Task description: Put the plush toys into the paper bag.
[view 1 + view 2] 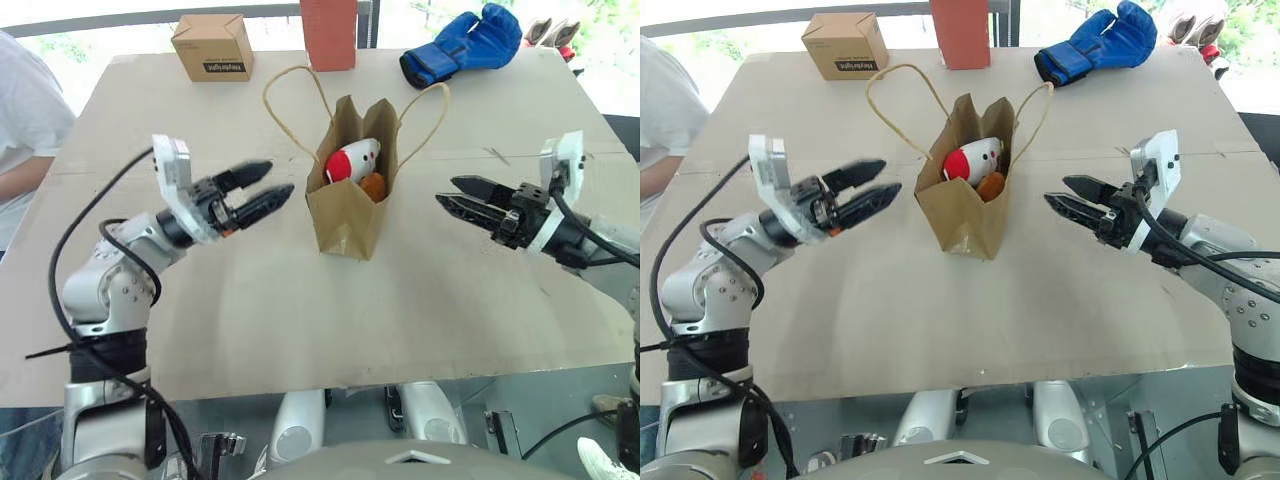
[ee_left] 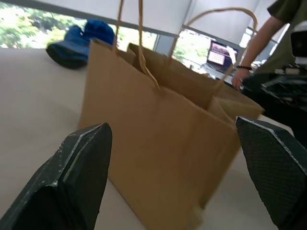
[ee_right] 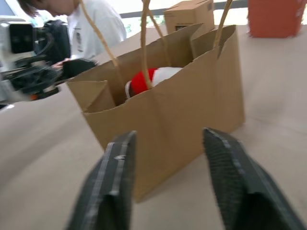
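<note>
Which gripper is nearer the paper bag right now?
Left. The left gripper sits just beside the paper bag; the right gripper hangs farther off on the opposite side.

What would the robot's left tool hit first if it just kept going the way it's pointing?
Most likely the paper bag. The left tool points across the table at the bag's near side, and its wrist view looks straight onto that brown wall. Nothing lies between them, though the exact height of contact is hard to judge.
</note>
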`<act>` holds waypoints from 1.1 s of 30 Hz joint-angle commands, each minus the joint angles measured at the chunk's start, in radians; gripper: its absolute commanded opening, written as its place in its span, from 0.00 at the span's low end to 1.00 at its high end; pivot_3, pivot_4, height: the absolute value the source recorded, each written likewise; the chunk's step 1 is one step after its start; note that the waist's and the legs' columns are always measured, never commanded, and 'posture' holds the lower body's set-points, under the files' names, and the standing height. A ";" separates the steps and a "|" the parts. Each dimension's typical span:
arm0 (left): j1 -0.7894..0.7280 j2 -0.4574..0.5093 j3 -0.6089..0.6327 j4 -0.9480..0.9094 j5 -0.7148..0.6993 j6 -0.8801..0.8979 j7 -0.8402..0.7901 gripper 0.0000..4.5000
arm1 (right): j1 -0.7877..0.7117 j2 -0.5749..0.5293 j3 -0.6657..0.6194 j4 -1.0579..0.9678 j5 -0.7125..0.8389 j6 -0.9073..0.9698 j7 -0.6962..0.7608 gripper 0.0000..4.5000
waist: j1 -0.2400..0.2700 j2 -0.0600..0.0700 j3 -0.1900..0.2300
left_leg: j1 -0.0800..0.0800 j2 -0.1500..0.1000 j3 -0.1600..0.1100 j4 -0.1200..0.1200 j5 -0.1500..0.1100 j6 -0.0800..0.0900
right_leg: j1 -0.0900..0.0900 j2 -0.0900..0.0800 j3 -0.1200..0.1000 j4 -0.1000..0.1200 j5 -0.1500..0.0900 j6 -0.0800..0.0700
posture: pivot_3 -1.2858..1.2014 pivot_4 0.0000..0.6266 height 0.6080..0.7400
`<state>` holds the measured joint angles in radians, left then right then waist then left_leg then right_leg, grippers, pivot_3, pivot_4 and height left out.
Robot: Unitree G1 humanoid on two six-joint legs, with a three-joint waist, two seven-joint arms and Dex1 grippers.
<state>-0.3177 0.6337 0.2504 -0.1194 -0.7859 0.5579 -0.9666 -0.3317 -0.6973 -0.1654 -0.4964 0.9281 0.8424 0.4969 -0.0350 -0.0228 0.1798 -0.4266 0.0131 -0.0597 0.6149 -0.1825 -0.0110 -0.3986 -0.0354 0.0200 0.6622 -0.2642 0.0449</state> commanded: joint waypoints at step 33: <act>0.045 -0.418 -0.282 -0.199 0.546 -0.159 0.681 0.75 | -0.039 0.368 0.426 0.224 -0.611 -0.422 0.164 0.00 | 0.024 0.000 0.000 | 0.002 -0.002 0.000 0.002 0.000 0.000 | 0.003 0.000 0.002 0.001 0.003 0.000 | 0.52 0.24 1.00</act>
<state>-0.2628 0.2174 -0.0488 -0.3029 -0.2270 0.4291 -0.2805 -0.3766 -0.3120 0.3107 -0.1795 0.2906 0.4114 0.6524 -0.0114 -0.0230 0.1796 -0.4247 0.0113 -0.0594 0.6171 -0.1824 -0.0114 -0.3960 -0.0357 0.0218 0.6631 -0.2613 0.0452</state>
